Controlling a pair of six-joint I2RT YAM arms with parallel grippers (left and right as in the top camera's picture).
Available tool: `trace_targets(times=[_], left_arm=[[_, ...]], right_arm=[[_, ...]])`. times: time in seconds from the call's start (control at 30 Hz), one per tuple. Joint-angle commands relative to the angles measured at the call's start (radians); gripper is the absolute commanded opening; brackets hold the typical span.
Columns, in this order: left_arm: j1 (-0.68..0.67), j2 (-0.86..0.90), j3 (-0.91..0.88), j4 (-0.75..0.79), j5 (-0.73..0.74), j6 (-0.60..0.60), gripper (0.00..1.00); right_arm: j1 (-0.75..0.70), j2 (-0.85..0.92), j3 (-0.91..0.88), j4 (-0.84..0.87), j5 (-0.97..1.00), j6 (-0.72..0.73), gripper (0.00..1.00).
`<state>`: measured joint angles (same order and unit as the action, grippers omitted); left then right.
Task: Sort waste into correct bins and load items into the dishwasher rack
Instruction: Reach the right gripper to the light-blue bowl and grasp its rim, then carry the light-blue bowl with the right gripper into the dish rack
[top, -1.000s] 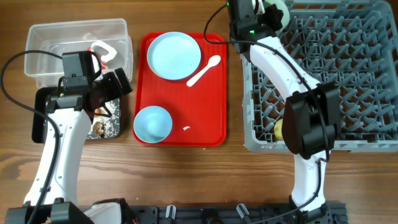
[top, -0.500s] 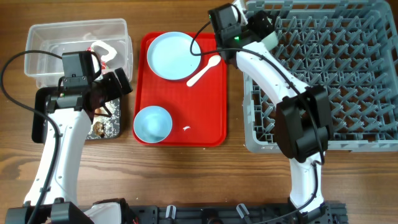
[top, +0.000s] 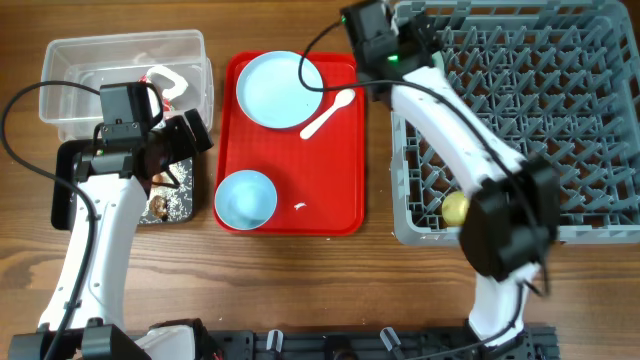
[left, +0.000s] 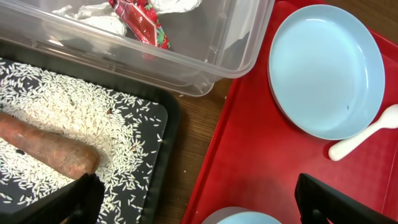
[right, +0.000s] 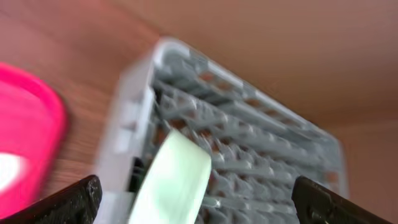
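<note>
My right gripper (top: 412, 44) (right: 199, 200) hangs open over the far left corner of the grey dishwasher rack (top: 560, 130) (right: 249, 143). A pale green bowl (right: 171, 180) stands on edge in that corner, between the spread fingers and free of them. The yellow cup (top: 455, 208) lies in the rack. My left gripper (top: 183, 148) (left: 202, 202) is open and empty above the gap between black tray (left: 169, 146) and red tray. Rice (left: 74, 112) and a carrot stick (left: 50, 149) lie on the black tray. The wrapper (left: 142, 23) is in the clear tub (left: 239, 43).
The red tray (top: 340, 180) between bins and rack carries a pale blue plate (top: 279, 90) (left: 326, 68), a white spoon (top: 328, 113) (left: 364, 134) and a light blue bowl (top: 246, 197). A white crumb (top: 299, 207) lies beside the bowl.
My right gripper has opened and let go of the pale green bowl at the rack's far left corner, drawing back to the left. The left arm has not moved.
</note>
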<state>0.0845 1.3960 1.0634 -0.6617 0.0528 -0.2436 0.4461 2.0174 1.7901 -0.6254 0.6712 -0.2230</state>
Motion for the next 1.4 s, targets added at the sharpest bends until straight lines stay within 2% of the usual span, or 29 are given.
trace_targets(times=[0.0, 0.13, 0.23, 0.37, 0.43, 0.53, 0.7, 0.83, 0.97, 1.1, 1.23, 1.37], left_arm=[[0.003, -0.005, 0.008, 0.003, -0.006, 0.012, 1.0], [0.003, -0.005, 0.008, 0.003, -0.006, 0.012, 1.0], [0.003, -0.005, 0.008, 0.003, -0.006, 0.012, 1.0], [0.003, -0.005, 0.008, 0.003, -0.006, 0.012, 1.0], [0.003, -0.005, 0.008, 0.003, -0.006, 0.012, 1.0], [0.003, -0.005, 0.008, 0.003, -0.006, 0.012, 1.0], [0.003, -0.005, 0.008, 0.003, -0.006, 0.012, 1.0], [0.003, -0.005, 0.008, 0.003, -0.006, 0.012, 1.0], [0.003, -0.005, 0.008, 0.003, -0.006, 0.012, 1.0], [0.003, -0.005, 0.008, 0.003, -0.006, 0.012, 1.0], [0.003, -0.005, 0.008, 0.003, -0.006, 0.012, 1.0], [0.003, -0.005, 0.008, 0.003, -0.006, 0.012, 1.0]], right_arm=[[0.005, -0.174, 0.011, -0.051, -0.549, 0.208, 1.0], [0.005, -0.204, 0.01, -0.121, -1.04, 0.365, 1.0], [0.025, -0.185, -0.029, -0.139, -1.221, 0.454, 0.99], [0.101, -0.147, -0.142, -0.119, -1.186, 0.571, 0.79], [0.143, -0.134, -0.199, -0.098, -1.138, 0.642, 0.73], [0.201, -0.121, -0.287, -0.047, -1.064, 0.783, 0.68], [0.299, -0.091, -0.396, 0.039, -0.966, 0.936, 0.61], [0.349, -0.041, -0.404, 0.061, -0.893, 0.958, 0.56], [0.369, 0.021, -0.404, 0.118, -0.927, 1.003, 0.5], [0.367, 0.055, -0.404, 0.127, -0.949, 1.054, 0.35], [0.364, 0.055, -0.404, 0.127, -0.949, 1.063, 0.04], [0.348, 0.042, -0.403, 0.125, -0.937, 1.061, 0.04]])
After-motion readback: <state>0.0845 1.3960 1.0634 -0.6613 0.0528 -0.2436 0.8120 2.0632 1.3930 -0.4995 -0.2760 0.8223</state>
